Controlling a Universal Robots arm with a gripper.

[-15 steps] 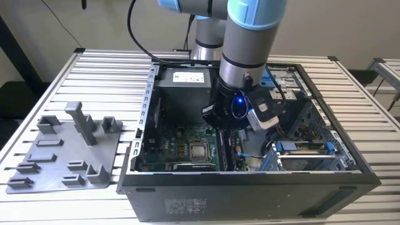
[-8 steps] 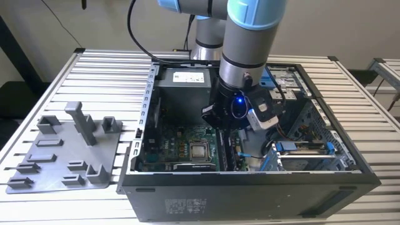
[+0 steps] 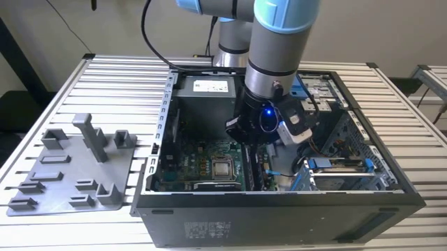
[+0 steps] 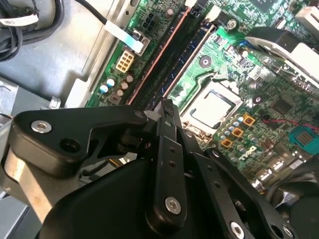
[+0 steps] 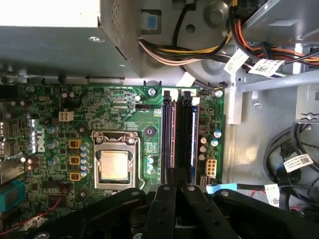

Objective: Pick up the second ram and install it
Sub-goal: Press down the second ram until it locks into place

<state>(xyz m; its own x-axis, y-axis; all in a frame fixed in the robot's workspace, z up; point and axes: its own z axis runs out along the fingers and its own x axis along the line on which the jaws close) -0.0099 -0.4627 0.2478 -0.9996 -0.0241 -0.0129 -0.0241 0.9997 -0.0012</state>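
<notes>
Black tool links fill the foreground, fingers closed together over the second ram, which lies in its motherboard slot at 12 o'clock. Pressing off-centre could leave it half-seated.

From my seat the exterior view is unevenly bright; the white slatted metal table glares palely toward ten o'clock, while the open black computer case holds deep shadow. A small blue light glows on the arm's wrist. In both wrist views the green motherboard reads sharp, the near black linkage soft
</notes>
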